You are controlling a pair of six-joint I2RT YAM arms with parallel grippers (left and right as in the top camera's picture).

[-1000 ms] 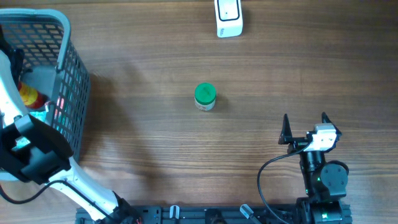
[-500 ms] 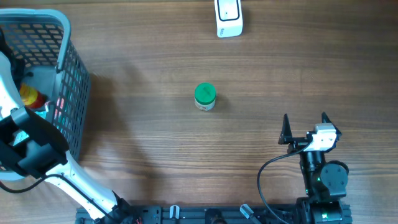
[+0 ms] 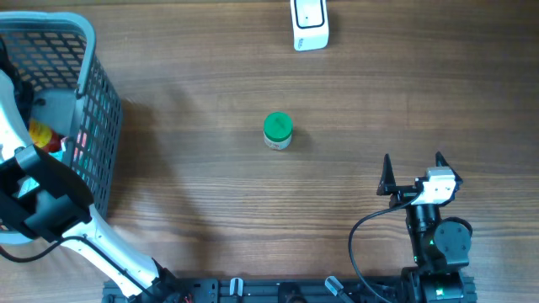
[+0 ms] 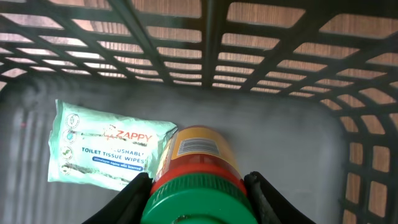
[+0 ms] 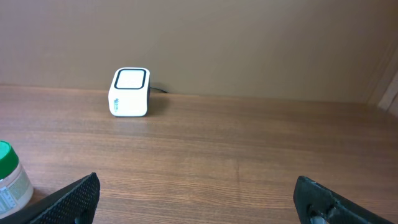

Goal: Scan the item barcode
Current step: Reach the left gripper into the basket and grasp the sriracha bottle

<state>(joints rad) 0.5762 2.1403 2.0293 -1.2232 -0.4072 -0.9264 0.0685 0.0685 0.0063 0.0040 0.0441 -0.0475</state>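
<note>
The left arm (image 3: 50, 198) reaches down into the grey plastic lattice basket (image 3: 93, 109) at the left edge of the wooden counter (image 3: 210, 194). In the left wrist view, the left end effector (image 4: 199, 177) is closed on a yellow-labelled bottle with a red band and a green cap (image 4: 196, 149). One finger (image 4: 134, 199) lies against one side of the cap and the other finger against the opposite side. The bottle stands upright on the basket's grey floor, its cap toward the camera. A small white barcode patch (image 4: 198, 145) shows on the upper side of its label. Just beside the bottle, touching its left side, lies a flat pale-green pack of toilet tissue wipes (image 4: 106, 149).

The right end effector (image 3: 413, 160) is held up over the right near side of the counter, its fingers spread wide apart with nothing between them. It faces the white box-shaped barcode scanner with a dark-rimmed window (image 3: 309, 23), which stands at the far edge of the counter, well apart from the basket. Near the middle of the counter, between basket and right arm, stands a small white jar with a green lid (image 3: 278, 130), upright and touching nothing else.
</note>
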